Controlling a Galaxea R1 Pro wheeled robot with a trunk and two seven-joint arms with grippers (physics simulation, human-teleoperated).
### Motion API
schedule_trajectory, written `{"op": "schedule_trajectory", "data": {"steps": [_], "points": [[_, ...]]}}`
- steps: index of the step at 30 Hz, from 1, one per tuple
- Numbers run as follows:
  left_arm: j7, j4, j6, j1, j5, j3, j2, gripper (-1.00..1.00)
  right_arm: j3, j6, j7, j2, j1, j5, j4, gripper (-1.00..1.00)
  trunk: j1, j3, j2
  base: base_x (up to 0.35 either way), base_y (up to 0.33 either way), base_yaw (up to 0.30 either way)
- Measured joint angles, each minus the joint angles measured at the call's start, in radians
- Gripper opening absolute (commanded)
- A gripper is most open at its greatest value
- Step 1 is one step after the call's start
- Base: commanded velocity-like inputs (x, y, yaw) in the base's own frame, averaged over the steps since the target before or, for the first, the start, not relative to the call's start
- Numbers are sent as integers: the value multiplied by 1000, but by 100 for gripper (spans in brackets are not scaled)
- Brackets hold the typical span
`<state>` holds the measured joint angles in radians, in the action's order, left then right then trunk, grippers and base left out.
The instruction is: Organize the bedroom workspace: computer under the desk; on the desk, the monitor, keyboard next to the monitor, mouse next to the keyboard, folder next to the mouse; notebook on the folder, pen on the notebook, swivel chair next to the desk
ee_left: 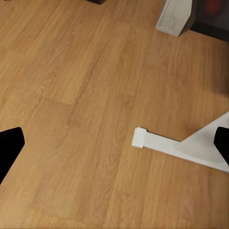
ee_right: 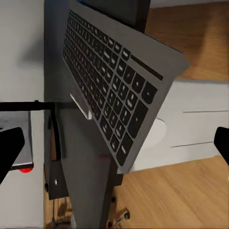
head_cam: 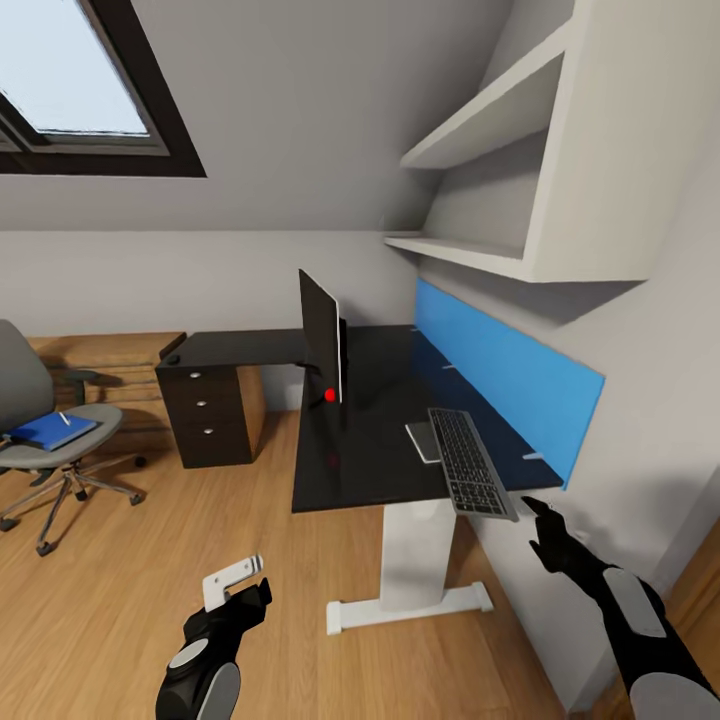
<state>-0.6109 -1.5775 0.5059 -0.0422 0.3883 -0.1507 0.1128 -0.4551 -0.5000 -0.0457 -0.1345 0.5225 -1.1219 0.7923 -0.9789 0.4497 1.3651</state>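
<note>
- Desk (head_cam: 380, 440): black top on a white leg, set against the wall below a blue panel (head_cam: 505, 385).
- Monitor (head_cam: 322, 335): upright on the desk, seen edge-on, a red light at its base.
- Keyboard (head_cam: 468, 462): laid on the desk's near right corner, its near end overhanging the edge; a small grey slab (head_cam: 424, 441) is touching its left side.
- Chair (head_cam: 45, 420): well apart from the desk, at far left; a blue folder (head_cam: 50, 431) is carried on the seat, with a pen (head_cam: 65, 418) on top.
- Drawer unit (head_cam: 210, 405): placed under the desk's left wing.
- Left gripper (head_cam: 240, 585): held low over the floor, jaws apart.
- Right gripper (head_cam: 545, 525): held just off the keyboard's near end, jaws apart.
</note>
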Motion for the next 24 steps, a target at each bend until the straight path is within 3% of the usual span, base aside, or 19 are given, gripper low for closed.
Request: {"op": "schedule_trajectory", "data": {"steps": [7,8,9,16,18,22,23,24], "points": [[0,0,0,0,0,0,1,100,10,-5,-45,19,0,58,-1,100,-27,22,49,0,0,0],[0,0,0,0,0,0,1,100,10,-6,-70,18,0,65,-3,100,-31,25,56,0,0,0],[0,0,0,0,0,0,1,100,11,-7,-144,18,0,75,-13,100,-35,28,63,0,0,0],[0,0,0,0,0,0,1,100,12,-5,-313,-2,0,83,-102,100,-61,50,112,0,0,0],[0,0,0,0,0,-1,1,100,11,-4,-430,-12,-1,82,-173,100,-69,57,126,0,0,0],[1,0,0,0,0,-1,1,100,9,-2,-500,-16,0,80,-222,100,-84,69,154,0,0,0],[1,0,0,0,0,-1,1,100,7,0,-554,-29,0,78,-258,100,-88,72,161,0,0,0],[1,0,0,0,0,-1,1,100,6,1,-562,-31,0,77,-263,100,-92,75,168,0,0,0]]}}
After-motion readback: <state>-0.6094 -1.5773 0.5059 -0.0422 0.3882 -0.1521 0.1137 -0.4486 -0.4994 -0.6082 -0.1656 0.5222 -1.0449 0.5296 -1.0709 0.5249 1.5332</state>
